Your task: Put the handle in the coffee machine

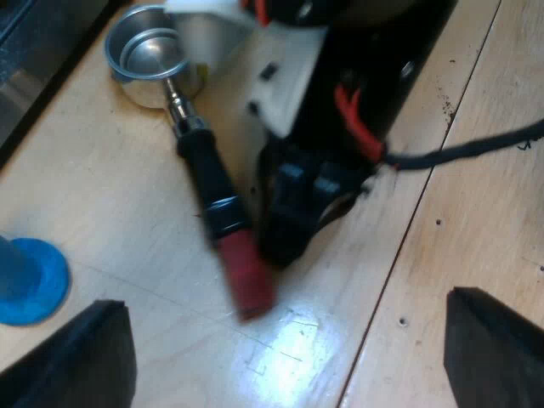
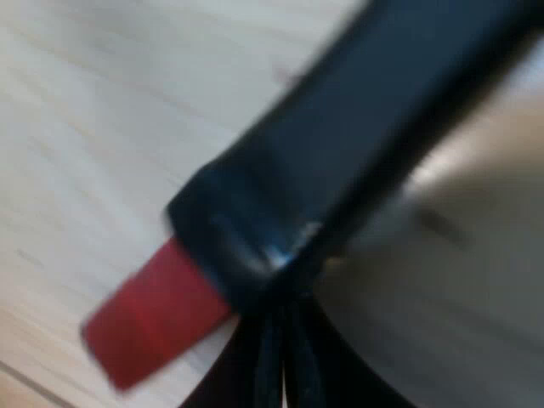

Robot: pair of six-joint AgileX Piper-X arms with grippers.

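**Taking up the holder for the machine**

**Holder** (image 1: 155, 53). It lies flat on the worktop (image 1: 102, 195), not yet in the machine. The basket end is near a dark strip bordering the worktop, which cannot be identified.
- Basket: round, hollow, bright steel with a rolled rim.
- Neck: short, steel.
- Handle (image 1: 202, 166): a dark cylinder closed by a shiny band.
- Red end (image 1: 248, 276): blunt and squared off.

**Right pincer** (image 1: 293, 225). Black, down at the handle, just beside the band where dark meets red. In its own view the handle slants close across it. Whether it has closed on the handle cannot be told.

**Left pincer** (image 1: 280, 314). Spread wide and empty, hanging over the worktop beyond the red end.

**Tamper** (image 1: 30, 280). Blue, round-footed and smooth, standing apart from the holder.

**Worktop.** Pale wood planks with dark seams, a glossy sheen and a few small specks.

**Handling note (judgement).**
- Grip square across the dark cylinder rather than the red tip, because a smooth round handle is likely to roll or twist.
- The steel basket probably outweighs the handle and will tend to droop.
- Clamp firmly, lift level, and keep the basket's rim upward for the approach to the machine.
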